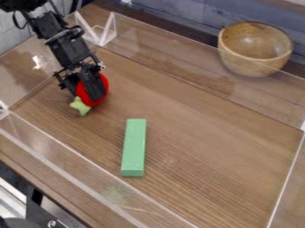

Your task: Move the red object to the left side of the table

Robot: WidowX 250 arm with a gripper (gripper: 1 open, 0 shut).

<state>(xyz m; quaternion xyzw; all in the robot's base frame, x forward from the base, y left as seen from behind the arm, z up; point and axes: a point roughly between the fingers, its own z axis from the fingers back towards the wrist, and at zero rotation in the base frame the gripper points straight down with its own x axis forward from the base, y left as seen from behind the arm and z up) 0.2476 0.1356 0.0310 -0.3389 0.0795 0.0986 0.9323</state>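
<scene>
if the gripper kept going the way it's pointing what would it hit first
The gripper slants downward and is shut on the red object, so that stays between its fingers. Straight on, the fruit would probably press into the table just beneath it, though the remaining gap is hard to judge.

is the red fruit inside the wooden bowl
No, the red fruit sits on the table in the gripper, far from the bowl.

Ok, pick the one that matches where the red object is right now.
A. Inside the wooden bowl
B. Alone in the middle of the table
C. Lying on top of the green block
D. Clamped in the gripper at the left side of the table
D: the gripper is shut on the red object near the table's left wall, well away from the wooden bowl and green block.
</scene>
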